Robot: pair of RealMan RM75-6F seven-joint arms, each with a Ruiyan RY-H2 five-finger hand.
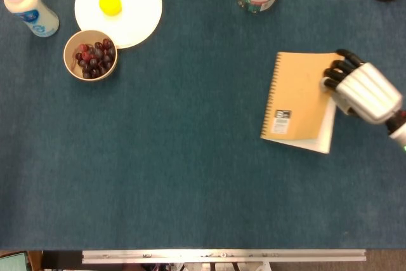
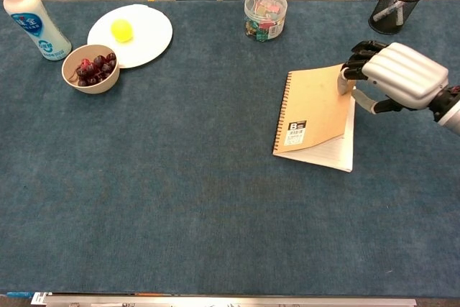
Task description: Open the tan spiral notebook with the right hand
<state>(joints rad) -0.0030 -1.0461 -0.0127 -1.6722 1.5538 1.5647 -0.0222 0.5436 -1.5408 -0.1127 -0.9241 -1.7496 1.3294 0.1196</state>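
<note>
one cover edge pinched in my right hand, fingers clamped on tan spiral notebook; next i'd swing it leftward.

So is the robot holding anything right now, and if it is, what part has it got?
The right hand grips the tan spiral notebook by the far right corner of its cover, opposite the spiral, lifting it slightly off the white pages.

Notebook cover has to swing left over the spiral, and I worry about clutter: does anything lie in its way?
Nothing visible does. The right robot hand already pinches the cover's free edge of the notebook. Left of the spiral lies only bare table; the clip jar stands farther back.
</note>
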